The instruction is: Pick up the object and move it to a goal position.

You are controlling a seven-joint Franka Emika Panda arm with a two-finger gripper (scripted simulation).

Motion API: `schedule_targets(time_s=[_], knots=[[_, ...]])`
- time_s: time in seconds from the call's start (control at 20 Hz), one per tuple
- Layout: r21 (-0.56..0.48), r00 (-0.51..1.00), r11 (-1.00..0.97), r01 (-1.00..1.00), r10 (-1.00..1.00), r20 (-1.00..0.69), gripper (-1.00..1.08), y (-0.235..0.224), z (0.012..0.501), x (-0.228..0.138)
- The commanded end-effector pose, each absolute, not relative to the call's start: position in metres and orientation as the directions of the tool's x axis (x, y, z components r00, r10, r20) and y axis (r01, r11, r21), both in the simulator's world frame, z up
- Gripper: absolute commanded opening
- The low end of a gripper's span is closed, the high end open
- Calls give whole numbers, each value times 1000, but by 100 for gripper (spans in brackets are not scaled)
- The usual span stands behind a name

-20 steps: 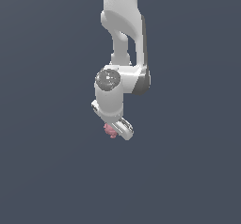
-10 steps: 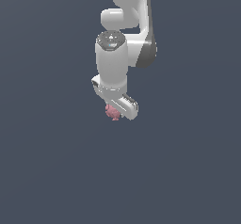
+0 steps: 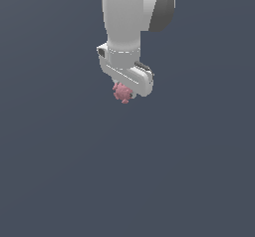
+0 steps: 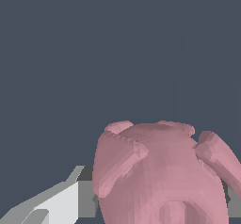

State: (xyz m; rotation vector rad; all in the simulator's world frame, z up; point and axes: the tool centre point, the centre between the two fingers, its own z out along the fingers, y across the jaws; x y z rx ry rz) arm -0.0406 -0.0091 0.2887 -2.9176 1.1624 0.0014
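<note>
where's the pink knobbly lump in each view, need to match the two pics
Exterior view: the pink lump hangs just under the white gripper, upper middle of the picture.
Wrist view: the lump fills the lower right, very close to the camera.
Shared landmark: the gripper's fingers, one pale one beside the lump.

Arm [image 3: 130,17] rose w/ pink lump [image 3: 121,92], now more upright.

Object [image 3: 121,93] pink all over, no pattern. Gripper [image 3: 127,84] white, grey finger pads [image 4: 87,197]. Arm [image 3: 130,12] white with dark grey joint. Background plain dark blue-grey.
</note>
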Motion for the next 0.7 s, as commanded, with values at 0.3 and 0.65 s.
schedule_targets(time_s=[0.3,0.65], knots=[[1,726,-726,-688,-688,1,-100,3,384,-81],[1,726,-726,-688,-688,1,-100,12,449,-107]])
